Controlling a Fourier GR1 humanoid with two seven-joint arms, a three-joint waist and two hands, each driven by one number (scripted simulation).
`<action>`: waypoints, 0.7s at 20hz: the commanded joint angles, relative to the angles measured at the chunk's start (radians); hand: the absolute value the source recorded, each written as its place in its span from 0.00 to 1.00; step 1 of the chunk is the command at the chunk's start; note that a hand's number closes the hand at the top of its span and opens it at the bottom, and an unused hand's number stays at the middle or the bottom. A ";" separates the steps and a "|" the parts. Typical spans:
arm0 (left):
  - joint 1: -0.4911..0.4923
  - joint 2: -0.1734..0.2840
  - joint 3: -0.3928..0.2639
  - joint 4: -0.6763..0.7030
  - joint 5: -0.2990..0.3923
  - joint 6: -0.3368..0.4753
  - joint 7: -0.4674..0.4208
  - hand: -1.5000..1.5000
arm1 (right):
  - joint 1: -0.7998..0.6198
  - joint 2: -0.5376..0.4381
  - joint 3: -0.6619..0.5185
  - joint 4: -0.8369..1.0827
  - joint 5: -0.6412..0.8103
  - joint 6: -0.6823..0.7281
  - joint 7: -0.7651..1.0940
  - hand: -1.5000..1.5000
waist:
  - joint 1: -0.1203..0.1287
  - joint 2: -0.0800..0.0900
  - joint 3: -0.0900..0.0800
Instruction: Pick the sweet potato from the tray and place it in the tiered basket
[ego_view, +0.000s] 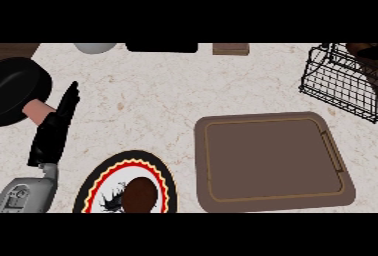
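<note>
Tray (269, 162) lay bare on the surface (170, 90); our left hand (53, 131) rested with straight fingers. Wire basket (341, 82) stood at top right. Right hand stayed unseen.

Tray (273, 197): on the counter (162, 95), right of centre, near the front edge.
Plate (96, 182): left of the tray, at the front edge.
Basket (341, 85): behind the tray, far right.
Pan (18, 87): far left, behind the plate.
Left hand (53, 131): between pan and plate.
Bowl (94, 47): back edge, left.
</note>
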 joint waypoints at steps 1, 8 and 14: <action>0.004 -0.017 -0.004 -0.001 -0.014 0.008 -0.003 0.50 | 0.014 -0.008 -0.048 -0.035 -0.054 -0.073 -0.072 0.00 | -0.001 0.000 0.001; 0.008 -0.001 0.021 -0.043 -0.019 0.003 0.062 0.50 | 0.003 -0.081 -0.066 -0.148 -0.094 -0.054 -0.006 0.00 | -0.032 -0.015 -0.001; 0.028 0.015 0.066 0.020 -0.002 -0.016 -0.022 0.50 | 0.092 -0.145 -0.150 -0.240 -0.215 0.088 0.085 0.00 | -0.061 -0.023 -0.002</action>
